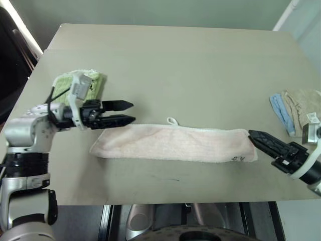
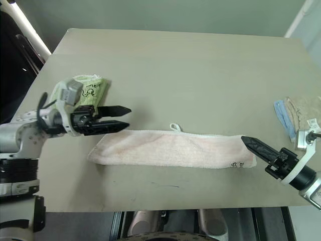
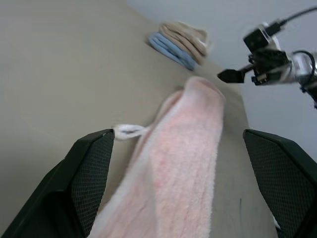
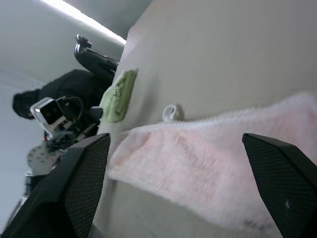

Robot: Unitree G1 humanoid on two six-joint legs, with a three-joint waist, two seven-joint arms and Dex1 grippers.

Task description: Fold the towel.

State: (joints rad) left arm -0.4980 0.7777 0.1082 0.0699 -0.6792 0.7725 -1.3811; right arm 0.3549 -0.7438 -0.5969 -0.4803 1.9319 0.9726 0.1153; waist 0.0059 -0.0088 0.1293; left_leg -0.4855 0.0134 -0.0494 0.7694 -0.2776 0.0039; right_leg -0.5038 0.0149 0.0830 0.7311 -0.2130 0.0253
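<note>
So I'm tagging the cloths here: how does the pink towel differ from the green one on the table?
The pink towel is folded into a long, narrow strip across the near part of the table; the green towel is a small compact bundle near the table's left edge. The pink one shows a white loop on its far edge; no loop is visible on the green one. Both look fluffy and carry a small dark embroidered mark.

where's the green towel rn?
In the left eye view the green towel lies folded on the table at the robot's left, just beyond the open left gripper and behind the left end of the pink towel.
</note>
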